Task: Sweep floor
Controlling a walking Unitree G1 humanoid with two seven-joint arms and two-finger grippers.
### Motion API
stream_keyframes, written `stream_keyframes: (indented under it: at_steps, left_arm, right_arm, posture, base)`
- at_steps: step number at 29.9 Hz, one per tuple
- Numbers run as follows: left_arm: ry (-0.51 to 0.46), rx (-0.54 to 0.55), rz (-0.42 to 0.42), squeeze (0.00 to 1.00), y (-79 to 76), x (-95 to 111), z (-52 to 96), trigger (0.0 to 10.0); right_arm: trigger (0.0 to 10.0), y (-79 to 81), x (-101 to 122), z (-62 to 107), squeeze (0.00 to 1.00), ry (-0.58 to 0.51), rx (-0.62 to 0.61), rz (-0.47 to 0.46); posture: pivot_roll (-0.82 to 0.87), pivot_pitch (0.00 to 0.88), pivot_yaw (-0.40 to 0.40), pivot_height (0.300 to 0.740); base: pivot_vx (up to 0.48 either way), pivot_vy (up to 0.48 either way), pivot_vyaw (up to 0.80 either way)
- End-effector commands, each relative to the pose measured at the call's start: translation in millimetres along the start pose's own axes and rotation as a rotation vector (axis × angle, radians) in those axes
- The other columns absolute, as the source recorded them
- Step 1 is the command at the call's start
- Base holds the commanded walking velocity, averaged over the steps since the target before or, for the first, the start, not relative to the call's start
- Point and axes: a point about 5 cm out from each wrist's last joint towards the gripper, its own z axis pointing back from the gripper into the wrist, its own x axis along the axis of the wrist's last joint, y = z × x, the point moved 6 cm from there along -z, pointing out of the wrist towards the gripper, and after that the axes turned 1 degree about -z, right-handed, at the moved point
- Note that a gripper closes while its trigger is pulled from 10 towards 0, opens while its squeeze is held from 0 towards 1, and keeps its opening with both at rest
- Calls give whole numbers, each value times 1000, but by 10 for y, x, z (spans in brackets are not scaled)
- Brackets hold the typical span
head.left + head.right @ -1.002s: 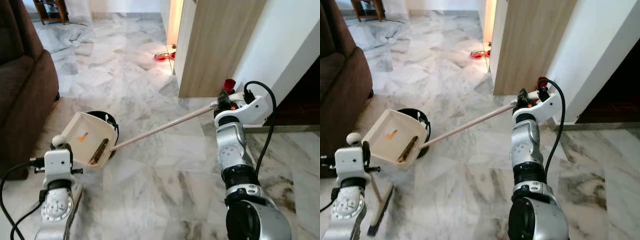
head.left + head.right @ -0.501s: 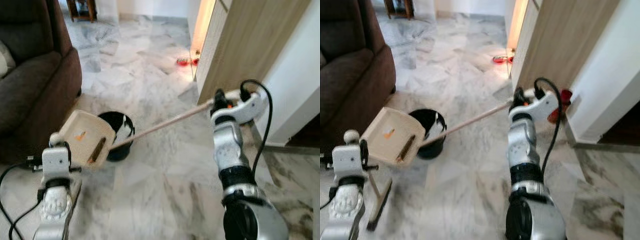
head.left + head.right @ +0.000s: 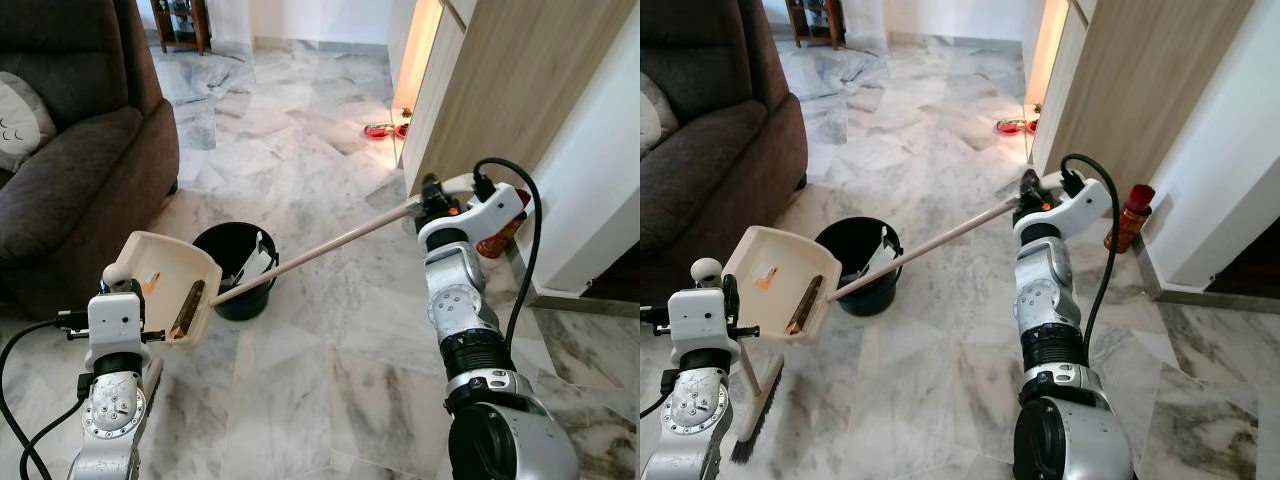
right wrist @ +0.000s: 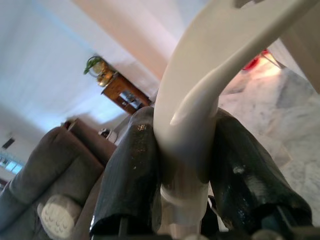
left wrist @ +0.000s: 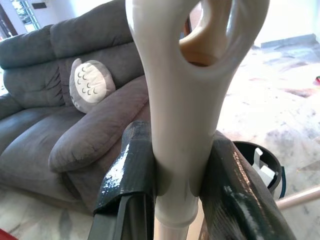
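Where the dustpan [image 3: 775, 283] tips beside the black bucket [image 3: 862, 262], its far edge hides part of the bucket's rim. The right claw [image 4: 182, 165] is squeezed shut on the dustpan's long handle [image 3: 930, 247]. The left claw [image 5: 177, 185] is squeezed shut on the broom handle [image 5: 175, 125]. The broom's bristles [image 3: 752, 425] touch the floor [image 3: 940, 350], half hidden by the left arm.

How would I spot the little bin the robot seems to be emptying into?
Find the brown sofa on the left; on the marble floor just off its corner stands a bucket. It is round and black, beside the cream dustpan.
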Motion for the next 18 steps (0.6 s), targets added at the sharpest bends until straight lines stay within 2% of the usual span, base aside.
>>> stream_keyframes:
  at_steps: [1, 3, 8, 14, 18]
  left_arm:
    - [-42, 12, -8, 0, 46, 93, -12, 10000]
    - [-42, 10, -8, 0, 44, 93, -10, 10000]
    - [-42, 8, -8, 0, 41, 92, -8, 10000]
    - [-44, 7, -9, 0, 43, 97, -13, 10000]
    - [-45, 6, -10, 0, 42, 99, -14, 10000]
  right_arm:
    - [10000, 176, 71, -20, 0, -29, 63, -25]
    - [10000, 183, 62, -18, 0, -27, 67, -31]
    - [10000, 181, 38, -17, 0, -14, 70, -48]
    - [10000, 207, 37, -10, 0, -13, 89, -24]
    - [10000, 215, 47, -8, 0, -18, 92, -46]
  posture:
    - [199, 28, -22, 740]
    - [199, 24, -20, 740]
    - [200, 22, -19, 740]
    - [200, 23, -18, 740]
    - [200, 23, -18, 740]
  base:
    - [0, 0, 800]
    - [0, 0, 709]
    - [0, 0, 0]
    - [0, 0, 0]
    - [241, 0, 0]
